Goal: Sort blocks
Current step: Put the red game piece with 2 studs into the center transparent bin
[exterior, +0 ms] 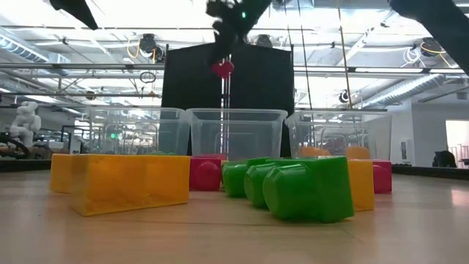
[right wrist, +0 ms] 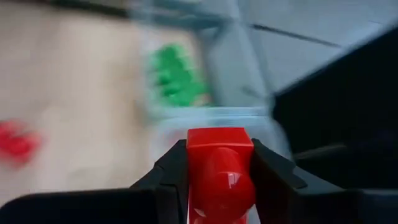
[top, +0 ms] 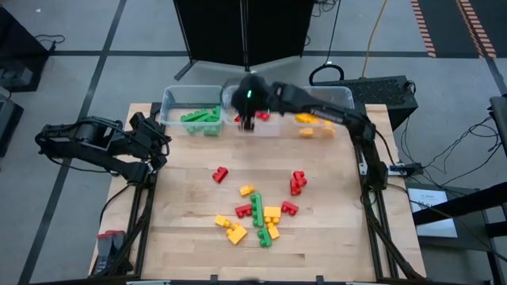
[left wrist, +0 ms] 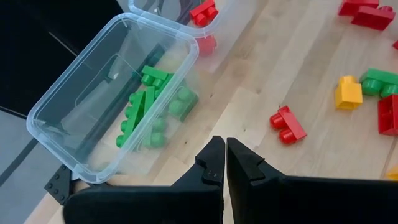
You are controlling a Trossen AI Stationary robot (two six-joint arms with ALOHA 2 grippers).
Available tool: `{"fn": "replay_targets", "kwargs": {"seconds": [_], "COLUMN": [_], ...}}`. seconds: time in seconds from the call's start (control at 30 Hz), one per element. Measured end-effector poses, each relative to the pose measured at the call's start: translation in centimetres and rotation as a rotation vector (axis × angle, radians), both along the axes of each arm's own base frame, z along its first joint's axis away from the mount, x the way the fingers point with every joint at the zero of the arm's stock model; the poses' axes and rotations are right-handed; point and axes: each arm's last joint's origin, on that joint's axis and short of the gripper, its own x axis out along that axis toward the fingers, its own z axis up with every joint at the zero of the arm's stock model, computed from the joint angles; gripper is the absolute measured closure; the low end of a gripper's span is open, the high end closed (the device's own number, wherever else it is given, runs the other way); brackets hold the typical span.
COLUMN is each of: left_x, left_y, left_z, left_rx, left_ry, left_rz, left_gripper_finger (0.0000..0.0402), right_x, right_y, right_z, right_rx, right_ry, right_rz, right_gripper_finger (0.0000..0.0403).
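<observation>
Right gripper (right wrist: 219,163) is clamping a red block (right wrist: 219,174) between its two fingers, studs facing the wrist camera. In the high view the right arm is reaching across the far edge of the table and the gripper (top: 249,119) is hanging over the middle bin (top: 231,98); in the low view the red block (exterior: 223,69) is sitting well above that bin's rim (exterior: 236,112), not yet inside.

Left gripper (left wrist: 225,163) is waiting at the left side of the table near the green bin (left wrist: 68,87), fingers pressed together, holding nothing.

Three clear bins are sitting in a row along the far edge: the left one is holding green blocks (top: 201,117), the middle one red blocks (top: 262,115), the right bin (top: 346,96) yellow blocks (top: 307,119). Counts inside the bins are hard to tell, the arm is covering part of the middle one.

Loose blocks are lying on the table (top: 190,237): one red piece (top: 219,174) alone toward the left-centre, a red pair (top: 298,182) toward the right, and a mixed cluster (top: 255,217) of yellow, green and red pieces near the front-centre, several touching each other
</observation>
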Motion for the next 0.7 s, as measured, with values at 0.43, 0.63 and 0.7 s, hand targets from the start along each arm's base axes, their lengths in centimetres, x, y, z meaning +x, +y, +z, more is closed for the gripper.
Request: {"fn": "replay_targets", "kwargs": {"seconds": [0.43,0.63,0.7], "left_x": [0.0,0.0,0.0], "left_y": [0.0,0.0,0.0], "left_z": [0.0,0.0,0.0], "left_rx": [-0.012,-0.012,-0.012], "left_ry": [-0.011,-0.010,-0.010], "left_rz": [0.020,0.021,0.020], "left_gripper_finger": [0.0402,0.0402,0.0402], "right_x": [-1.9,-1.4,-1.3], "right_y": [-9.6,-9.8,-9.8], "right_z": [-5.3,-7.6,-8.0], "right_rx": [0.163,0.188,0.193], "right_ry": [0.094,0.180,0.192], "right_rz": [-0.163,-0.145,-0.144], "right_gripper_finger": [0.0294,0.0293,0.0261]}}
